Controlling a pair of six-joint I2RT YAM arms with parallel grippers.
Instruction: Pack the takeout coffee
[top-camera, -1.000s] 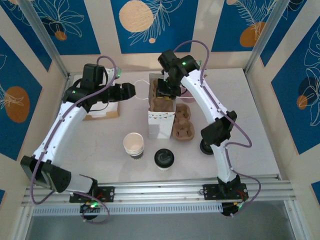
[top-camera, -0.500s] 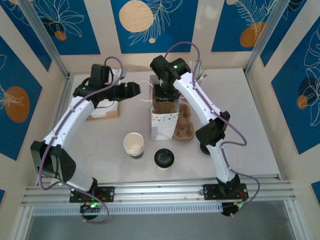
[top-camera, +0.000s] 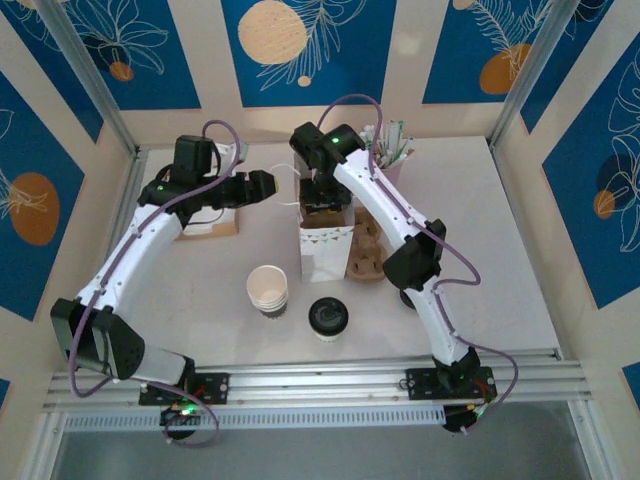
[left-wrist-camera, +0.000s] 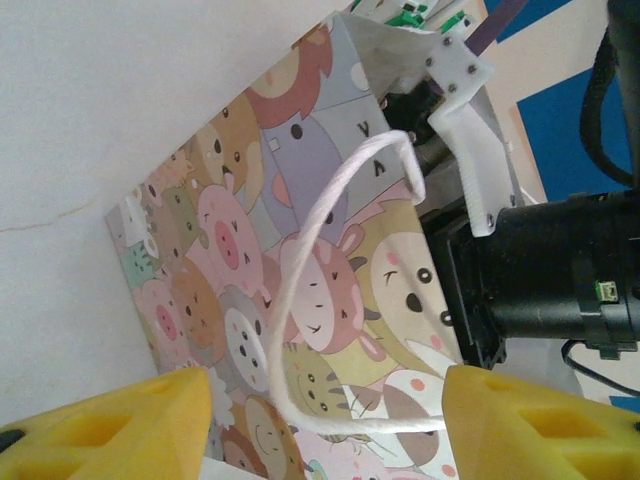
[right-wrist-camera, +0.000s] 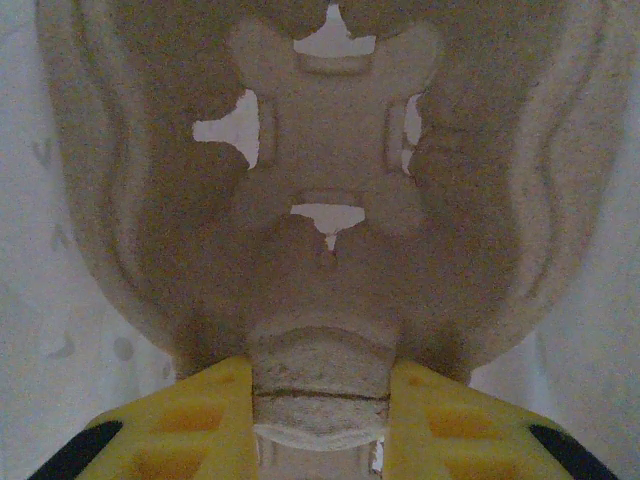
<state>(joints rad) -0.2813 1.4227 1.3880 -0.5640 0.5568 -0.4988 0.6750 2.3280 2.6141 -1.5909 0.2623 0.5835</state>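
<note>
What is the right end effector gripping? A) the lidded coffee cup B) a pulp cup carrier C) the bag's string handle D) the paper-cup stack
B: the right end effector pinches the tab of the pulp cup carrier; the lidded coffee cup stands free on the table.

The pale tabletop (top-camera: 200, 300) bore a stack of lidless cream paper cups (top-camera: 267, 290) near a small whitish paper cup with a black sip lid (top-camera: 328, 318). Behind them stood a white paper bag (top-camera: 325, 252), with a brown moulded-pulp cup carrier (top-camera: 368, 255) just beside it.
</note>
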